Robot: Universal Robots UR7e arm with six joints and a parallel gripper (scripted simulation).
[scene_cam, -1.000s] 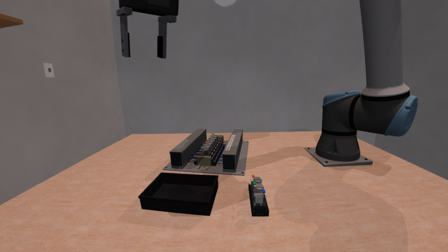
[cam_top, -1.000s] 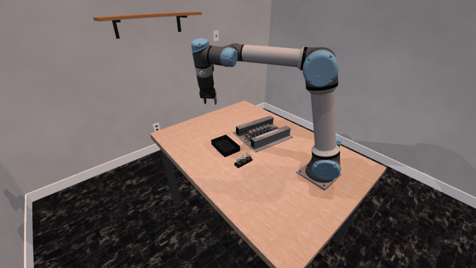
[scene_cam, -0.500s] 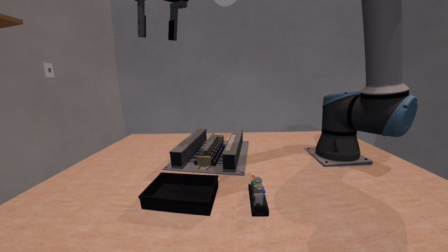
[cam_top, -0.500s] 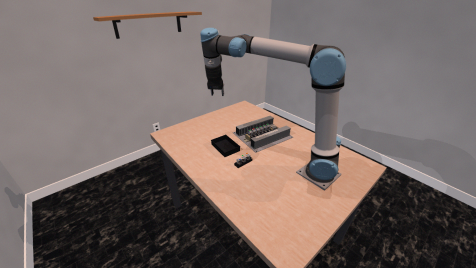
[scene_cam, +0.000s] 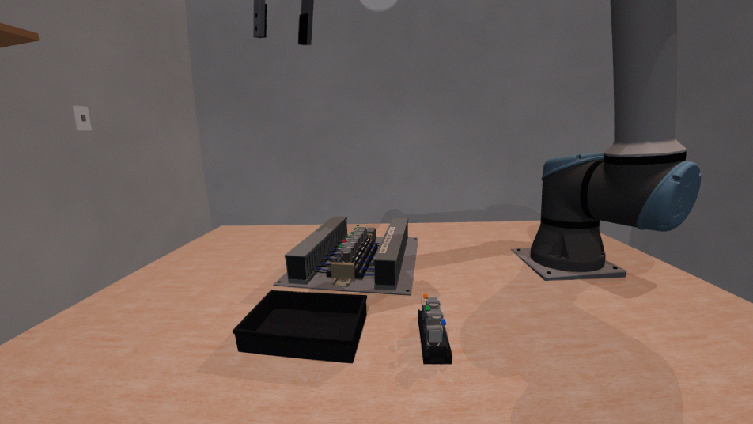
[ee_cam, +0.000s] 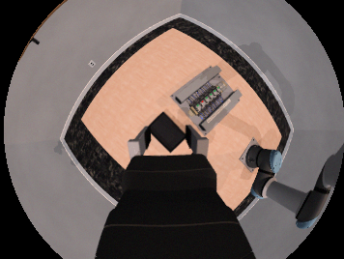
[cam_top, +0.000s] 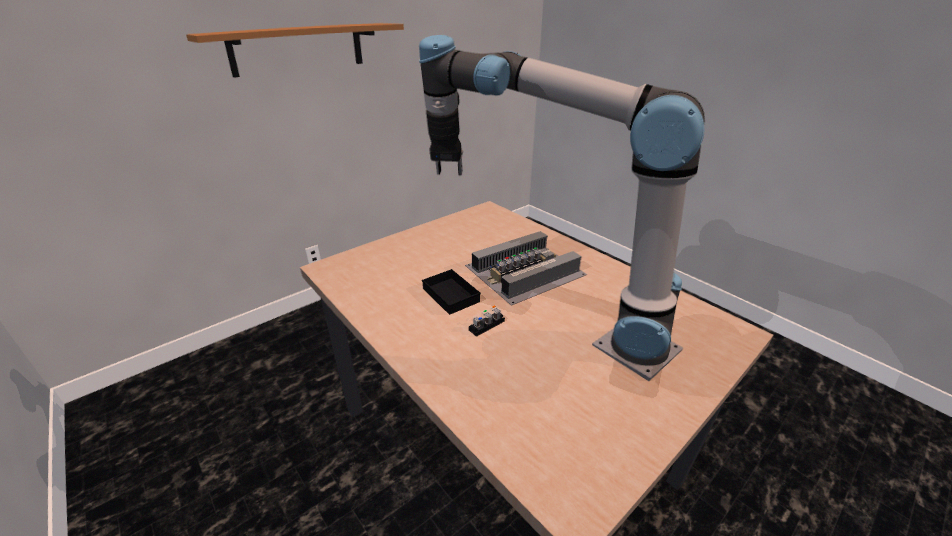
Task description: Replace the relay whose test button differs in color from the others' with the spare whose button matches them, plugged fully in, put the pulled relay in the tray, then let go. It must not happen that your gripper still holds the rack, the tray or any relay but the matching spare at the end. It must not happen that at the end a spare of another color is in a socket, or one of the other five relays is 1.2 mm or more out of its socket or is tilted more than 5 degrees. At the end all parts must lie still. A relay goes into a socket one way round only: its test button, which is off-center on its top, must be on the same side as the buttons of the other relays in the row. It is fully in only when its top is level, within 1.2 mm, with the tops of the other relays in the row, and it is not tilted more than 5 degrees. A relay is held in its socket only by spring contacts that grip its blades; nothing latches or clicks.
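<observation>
Nearest you in the exterior view is the wooden counter, its near part in soft shadow. A little further in, a small black holder lies with its long axis pointing away from you. It carries three spares in a line: the closest has a blue button, the middle one a green button, the furthest an orange button.

To the left of the holder, apart from it, sits the tray, black, square and open-topped, with only its dark floor showing inside.

Just behind the tray is the grey base plate of the relay panel. Two long ribbed grey blocks run along it, and the relay row stands between them. Most buttons you can make out on the row are green. One is red, toward the near end of the row; in the top view that red button lies toward the left end. A tan part sits at the row's near end.

Further back and to the right, the arm's base is bolted to the counter on a square plate.

High above the counter, the end effector hangs pointing straight down, its fingers spread fully apart with nothing between them. In the wrist view the tray shows between the fingers far below.

On the far wall are a wooden shelf and an outlet.
</observation>
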